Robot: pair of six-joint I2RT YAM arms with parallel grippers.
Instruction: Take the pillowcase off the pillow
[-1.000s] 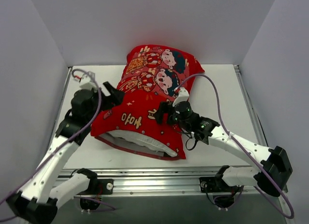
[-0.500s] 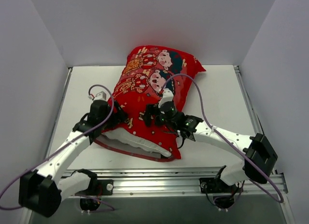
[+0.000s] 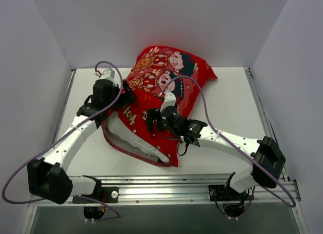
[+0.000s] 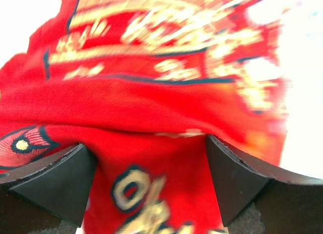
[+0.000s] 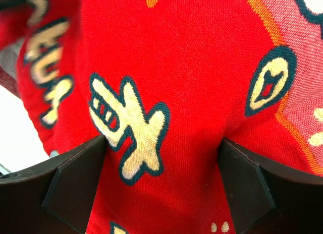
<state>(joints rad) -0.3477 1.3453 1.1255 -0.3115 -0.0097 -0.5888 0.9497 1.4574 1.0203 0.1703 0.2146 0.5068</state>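
Observation:
The red pillowcase (image 3: 169, 75) with two cartoon children lies diagonally across the table, still over the pillow. The white pillow (image 3: 132, 139) shows only at the case's open near-left end. My left gripper (image 3: 127, 94) is at the case's left edge. In the left wrist view (image 4: 146, 158) red fabric (image 4: 151, 103) fills the gap between its jaws from one finger to the other. My right gripper (image 3: 153, 119) is on top of the case near its middle. In the right wrist view (image 5: 161, 158) bunched red fabric (image 5: 176, 67) with a gold character sits between its jaws.
White walls close in the table (image 3: 229, 108) on the left, back and right. A metal rail (image 3: 166, 186) runs along the near edge. Purple cables loop above both arms.
The left gripper came down to the case, and the right gripper moved left across it. The left gripper then swung toward the back. The case's open end shifted left and its far end stayed nearly in place.

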